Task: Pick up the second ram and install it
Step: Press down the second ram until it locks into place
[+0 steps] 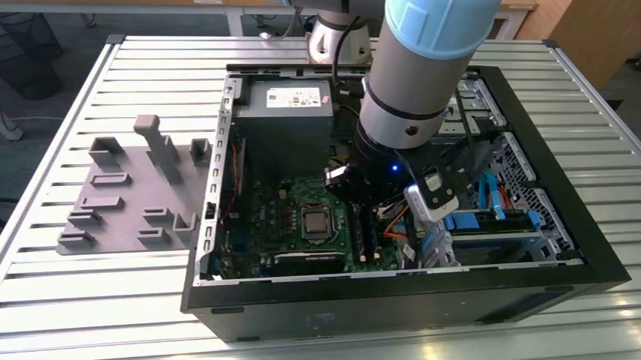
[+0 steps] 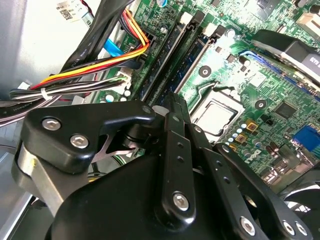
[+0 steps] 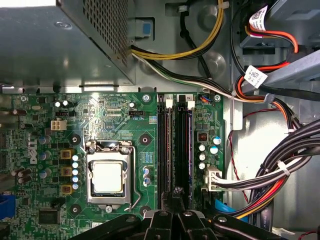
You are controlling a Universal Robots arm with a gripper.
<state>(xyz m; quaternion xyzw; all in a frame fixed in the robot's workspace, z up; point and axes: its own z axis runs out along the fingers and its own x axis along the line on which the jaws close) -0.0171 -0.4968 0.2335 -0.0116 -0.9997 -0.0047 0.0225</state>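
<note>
- Gripper point(image 2: 172, 107) is showing matt black links with shiny metal screws;
- Board point(image 3: 125, 125) is looking glossy green; CPU point(image 3: 108, 178) lid is gleaming as brushed metal;
- Slots point(image 3: 176, 145) are appearing as black plastic;
- Case point(image 1: 401, 300) is showing matt black outside, bare grey metal within;
- Tray point(image 1: 125, 199) is looking like matt grey plastic;
- Table point(image 1: 90, 97) is shining as ribbed pale metal;
- Cables point(image 2: 100, 65) are gleaming, smooth plastic-sheathed.

Slatted metal table point(image 1: 90, 67) on grey floor point(image 1: 40, 127); wooden furniture point(image 1: 591, 34) behind; second table's legs point(image 1: 233, 19) beyond.
</note>
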